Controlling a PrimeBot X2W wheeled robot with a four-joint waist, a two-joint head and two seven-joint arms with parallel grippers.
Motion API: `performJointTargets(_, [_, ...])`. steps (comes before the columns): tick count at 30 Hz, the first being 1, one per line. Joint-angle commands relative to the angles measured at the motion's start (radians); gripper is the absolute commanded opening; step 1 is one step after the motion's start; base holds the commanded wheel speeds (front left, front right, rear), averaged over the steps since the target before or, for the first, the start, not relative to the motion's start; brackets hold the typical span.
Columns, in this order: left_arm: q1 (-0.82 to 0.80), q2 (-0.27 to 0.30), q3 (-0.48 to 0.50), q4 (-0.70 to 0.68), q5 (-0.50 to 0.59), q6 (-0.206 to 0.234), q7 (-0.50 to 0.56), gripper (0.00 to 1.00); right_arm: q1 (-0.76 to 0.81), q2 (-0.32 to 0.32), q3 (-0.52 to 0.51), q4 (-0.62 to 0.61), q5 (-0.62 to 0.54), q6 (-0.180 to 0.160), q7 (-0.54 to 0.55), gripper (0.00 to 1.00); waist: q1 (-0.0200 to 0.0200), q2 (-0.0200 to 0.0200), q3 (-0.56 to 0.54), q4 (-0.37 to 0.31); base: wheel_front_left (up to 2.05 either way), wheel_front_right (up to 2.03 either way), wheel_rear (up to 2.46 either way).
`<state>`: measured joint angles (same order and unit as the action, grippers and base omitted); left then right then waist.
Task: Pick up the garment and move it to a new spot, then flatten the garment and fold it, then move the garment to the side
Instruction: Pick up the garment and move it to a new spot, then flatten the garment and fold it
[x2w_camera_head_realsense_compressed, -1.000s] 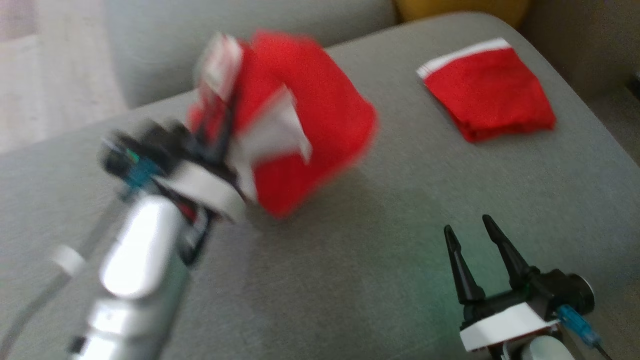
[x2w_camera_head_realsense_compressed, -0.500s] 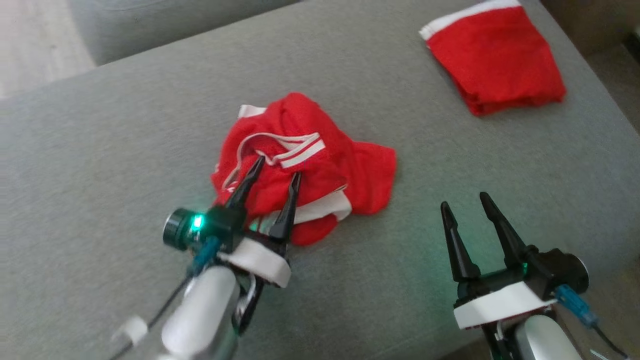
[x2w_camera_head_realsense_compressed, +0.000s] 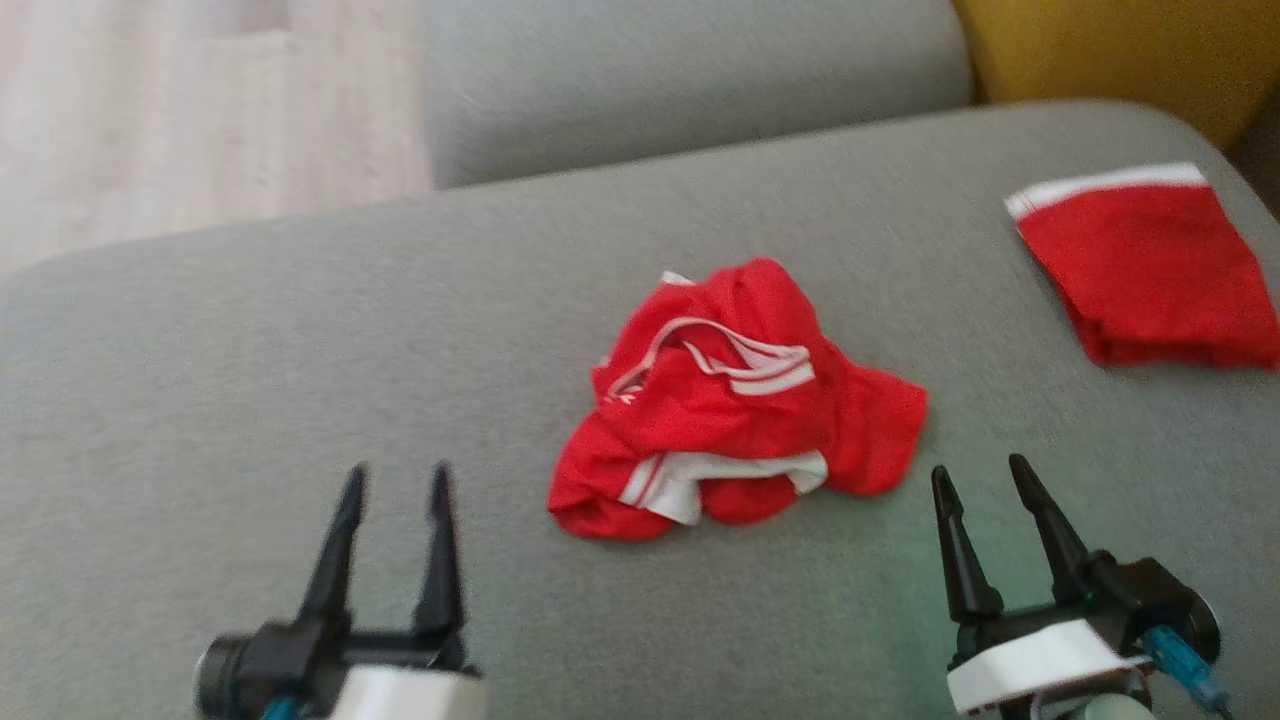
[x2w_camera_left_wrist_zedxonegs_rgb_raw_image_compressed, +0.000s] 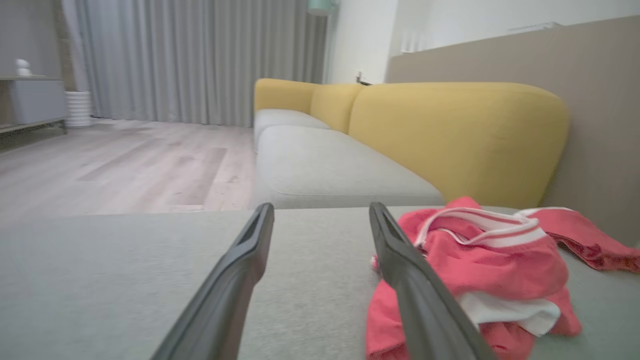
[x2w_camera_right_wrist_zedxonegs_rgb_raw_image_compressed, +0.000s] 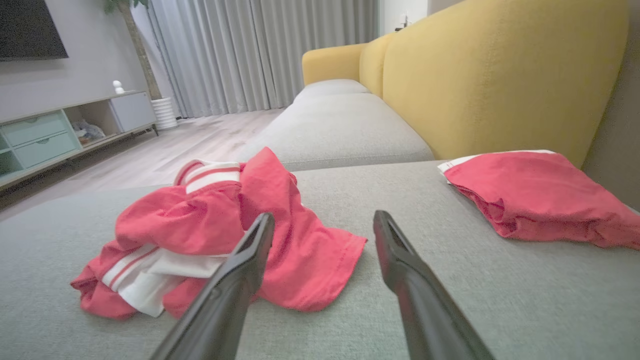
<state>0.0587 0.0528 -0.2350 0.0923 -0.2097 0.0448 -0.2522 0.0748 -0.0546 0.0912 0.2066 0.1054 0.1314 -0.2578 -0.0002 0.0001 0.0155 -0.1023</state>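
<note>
1. Grey woven sofa seat (x2w_camera_head_realsense_compressed: 300, 400) serves as the work surface and fills the foreground, edge to edge.
2. Left pincer (x2w_camera_head_realsense_compressed: 397, 472): at the lower left of the head view, above the seat. The two dark fingers are spread and there is nothing between them. It sits left of the garment and apart from it.
3. Right pincer (x2w_camera_head_realsense_compressed: 979, 466): at the lower right, fingers parted the same way and holding nothing. Its tips are near the garment's right flap. I see no contact.
4. Crumpled red garment with white stripes and white trim (x2w_camera_head_realsense_compressed: 740, 400): lies loose in a heap mid-seat, between the two pincers and a little beyond them. It is unfolded and bunched, with a white band showing at its near edge. One flat red flap spreads out toward the right pincer.
5. Second red garment with a white band, folded into a neat pad (x2w_camera_head_realsense_compressed: 1140, 270): farther back on the right, near the seat's edge and well apart from the heap.
6. Another grey seat cushion (x2w_camera_head_realsense_compressed: 680, 80) lies beyond the work surface.
7. Mustard-yellow backrest (x2w_camera_head_realsense_compressed: 1100, 50): behind the folded piece, at the far right.
8. Pale wood floor (x2w_camera_head_realsense_compressed: 200, 120) is at the far left. Grey pleated curtains (x2w_camera_right_wrist_zedxonegs_rgb_raw_image_compressed: 250, 50) and a low cabinet with pale green drawers (x2w_camera_right_wrist_zedxonegs_rgb_raw_image_compressed: 65, 130) stand at the room's far end.
</note>
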Motion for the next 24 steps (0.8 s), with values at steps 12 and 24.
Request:
performJointTargets(12, [0.123,-0.002,0.087,-0.092,0.055,0.051,-0.009,1.00,0.028,0.004,0.022,-0.021,0.002,-0.001,-0.004,1.00,0.0002,-0.0001,-0.066,0.088,0.00,0.00,0.00])
performJointTargets(24, [0.116,-0.003,0.062,-0.081,0.059,0.069,-0.009,1.00,0.021,0.004,0.033,-0.016,0.009,-0.001,-0.004,1.00,0.0002,-0.0001,-0.061,0.097,0.00,0.00,0.00])
